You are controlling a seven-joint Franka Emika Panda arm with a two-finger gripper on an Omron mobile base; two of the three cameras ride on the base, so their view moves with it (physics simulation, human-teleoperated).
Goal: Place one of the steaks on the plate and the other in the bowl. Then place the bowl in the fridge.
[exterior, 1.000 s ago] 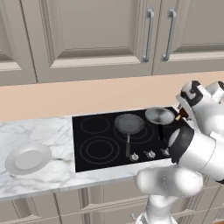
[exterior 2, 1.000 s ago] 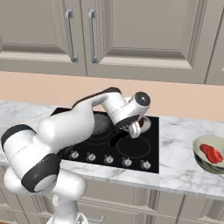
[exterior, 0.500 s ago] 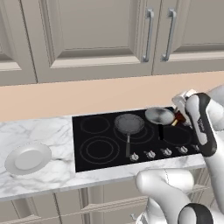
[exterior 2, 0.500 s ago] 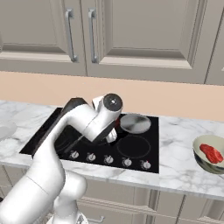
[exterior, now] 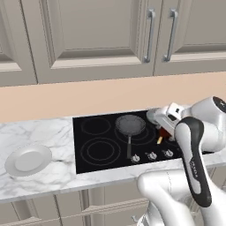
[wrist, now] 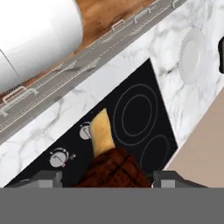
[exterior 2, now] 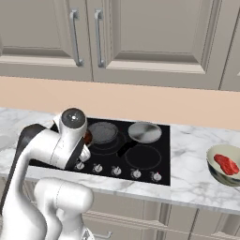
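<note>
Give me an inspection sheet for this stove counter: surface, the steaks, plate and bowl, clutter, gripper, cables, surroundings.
Surface: marble counter with a black cooktop set into it.
Job's things: one steak lies in the bowl right of the cooktop; held steak hangs above the cooktop's front; plate left of the cooktop, nothing on it.
Clutter: frying pan and grey metal vessel on the rear burners.
Grippers: gripper has its fingers on either side of the held steak.
Cables: nothing seen.
Surroundings: beige wall cabinets above.
</note>
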